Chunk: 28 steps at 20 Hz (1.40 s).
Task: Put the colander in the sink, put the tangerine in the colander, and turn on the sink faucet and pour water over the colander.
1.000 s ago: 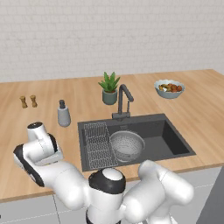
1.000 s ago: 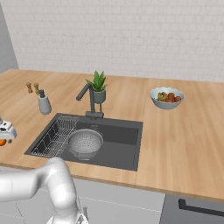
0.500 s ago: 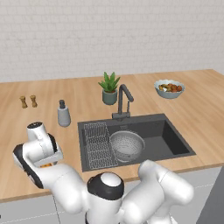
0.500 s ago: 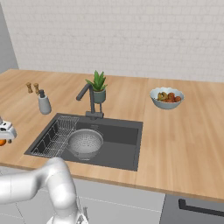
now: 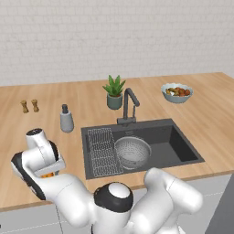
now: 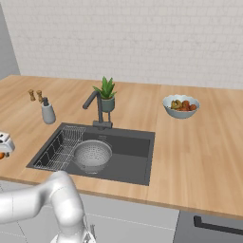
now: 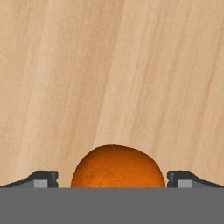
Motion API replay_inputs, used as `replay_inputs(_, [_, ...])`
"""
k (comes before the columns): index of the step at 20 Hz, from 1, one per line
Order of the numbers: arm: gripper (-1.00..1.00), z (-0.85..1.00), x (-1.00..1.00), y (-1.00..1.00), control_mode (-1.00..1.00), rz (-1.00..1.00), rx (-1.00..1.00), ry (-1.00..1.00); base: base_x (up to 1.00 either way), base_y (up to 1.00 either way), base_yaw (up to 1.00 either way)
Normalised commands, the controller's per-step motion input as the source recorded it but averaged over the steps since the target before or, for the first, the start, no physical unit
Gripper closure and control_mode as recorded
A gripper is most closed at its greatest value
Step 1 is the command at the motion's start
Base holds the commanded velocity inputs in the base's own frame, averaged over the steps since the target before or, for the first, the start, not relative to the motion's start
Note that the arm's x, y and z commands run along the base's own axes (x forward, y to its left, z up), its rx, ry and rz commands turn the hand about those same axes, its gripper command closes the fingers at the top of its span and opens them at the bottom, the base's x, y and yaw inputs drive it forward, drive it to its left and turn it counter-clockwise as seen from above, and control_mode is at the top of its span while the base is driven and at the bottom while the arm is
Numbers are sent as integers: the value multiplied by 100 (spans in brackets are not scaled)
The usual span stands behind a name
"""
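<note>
Orange and single, the tangerine [image 7: 118, 166] sits at the bottom centre of the hand view between the gripper [image 7: 112, 178] tips, which stand wide, a small gap on each side, over bare wooden counter [image 7: 131, 65]. Mid-frame in the left base view, one colander [image 5: 132, 151] sits in the sink [image 5: 183, 146] beside one wire rack [image 5: 103, 151]. Farther up: one faucet [image 5: 128, 105], one plant [image 5: 114, 91], one fruit bowl [image 5: 177, 92], one soap bottle [image 5: 66, 119].

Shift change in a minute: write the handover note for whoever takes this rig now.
Gripper: open, one fingertip on each side of the tangerine, with gaps; not gripped.
Tangerine: on the wooden counter, left of the sink.
Colander: in the sink, beside the wire rack.
Sink faucet: no water seen running.
Done: colander in sink.
Left: grip the tangerine, drop it in the colander, turn on the faucet.
</note>
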Motion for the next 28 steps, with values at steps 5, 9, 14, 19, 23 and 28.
replay_inputs(5, [-100, -3, -6, 0, -100, 0, 0, 0, 0, 0, 0])
replay_inputs(9, [100, -7, 0, 0, -100, 0, 0, 0, 0, 0, 0])
replay_inputs(14, [100, 0, 0, 0, -100, 0, 0, 0, 0, 0, 0])
replay_inputs(19, [100, 0, -1, -1, -100, 0, 0, 0, 0, 0, 0])
replay_inputs(23, [100, 18, -8, -41, -100, 0, 0, -3, 0, 0, 0])
replay_inputs(28, [100, 20, -11, -83, -100, 0, 0, -2, 0, 0, 0])
